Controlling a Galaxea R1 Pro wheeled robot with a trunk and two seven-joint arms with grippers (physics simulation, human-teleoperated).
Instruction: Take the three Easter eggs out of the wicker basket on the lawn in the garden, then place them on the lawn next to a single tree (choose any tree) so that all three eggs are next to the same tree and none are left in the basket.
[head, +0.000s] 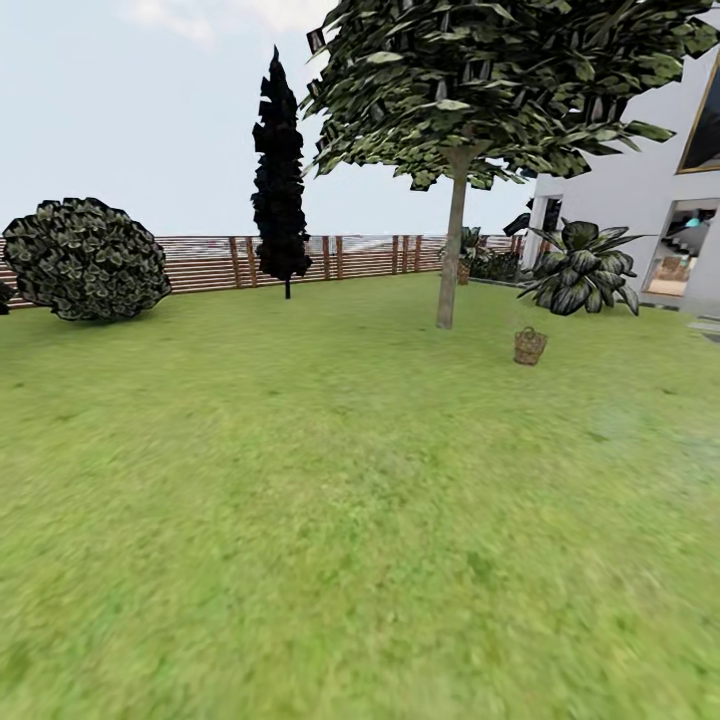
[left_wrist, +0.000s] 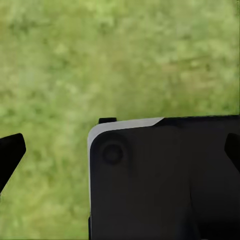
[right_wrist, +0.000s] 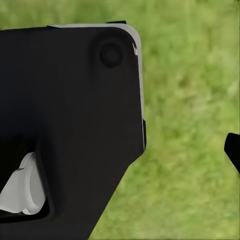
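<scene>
Left pincer (left_wrist: 120, 150): in its wrist view we see 2 dark fingertips (left_wrist: 11, 152) at opposite edges of the frame, set wide apart with nothing between them, so we read it as open. A black body panel with a pale rim (left_wrist: 160, 180) sits beneath it, grass beyond.

Right pincer: in its wrist view we see just 1 dark fingertip (right_wrist: 233, 150) at the frame edge; we cannot tell whether it is open or closed. A large black panel (right_wrist: 70, 115) with a white fitting (right_wrist: 22, 192) covers much of that view, over blurred lawn (right_wrist: 190, 125).

Head view: the lawn runs wide and flat ahead of us. The wicker basket (head: 529, 346) stands upright on the grass, well off, ahead and to the right. Contents too small to tell. Just beside it, to its left and slightly farther back, rises the tree (head: 453, 240), with a pale bare trunk and blocky green canopy. A low broad-leaved plant (head: 582, 268) sits behind the basket, near the white house (head: 640, 180). A dark narrow cypress (head: 279, 170) and a round shrub (head: 85, 258) stand along the slatted wooden fence (head: 215, 262).
</scene>
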